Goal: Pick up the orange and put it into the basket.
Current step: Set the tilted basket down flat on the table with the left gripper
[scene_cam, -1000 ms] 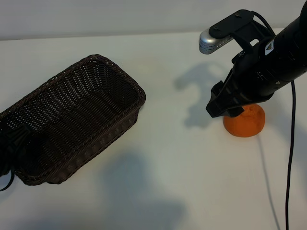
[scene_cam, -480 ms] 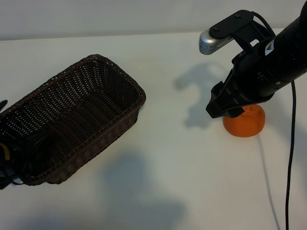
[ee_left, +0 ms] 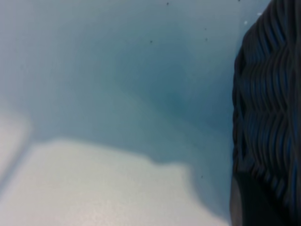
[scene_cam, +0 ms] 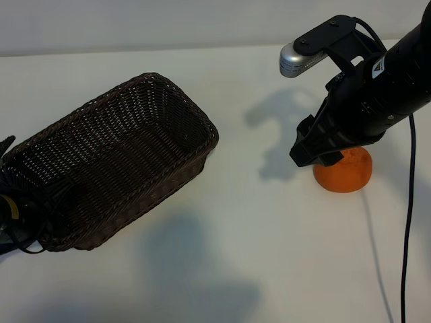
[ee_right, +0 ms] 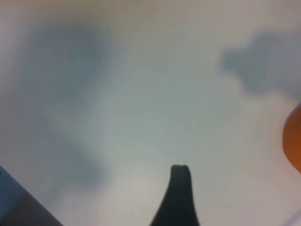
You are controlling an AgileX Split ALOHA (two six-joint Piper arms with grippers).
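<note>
The orange (scene_cam: pixel 347 171) sits on the white table at the right, and its edge shows in the right wrist view (ee_right: pixel 294 141). My right gripper (scene_cam: pixel 315 151) hangs open just above and to the left of it, covering its top-left part; only one dark fingertip (ee_right: pixel 180 172) shows in the wrist view, with nothing against it. The dark brown wicker basket (scene_cam: pixel 188 104) lies at the left with nothing inside. My left gripper (scene_cam: pixel 10 212) is at the basket's near-left end, mostly out of view. The left wrist view has the woven wall (ee_left: pixel 268 94) close up.
A black cable (scene_cam: pixel 406 222) hangs down the right side near the orange. Bare white table (scene_cam: pixel 256 235) lies between the basket and the orange. The table's far edge meets a pale wall at the back.
The basket has shifted to the right, toward the orange, with the left gripper at its end. The right arm and the orange have not moved.
</note>
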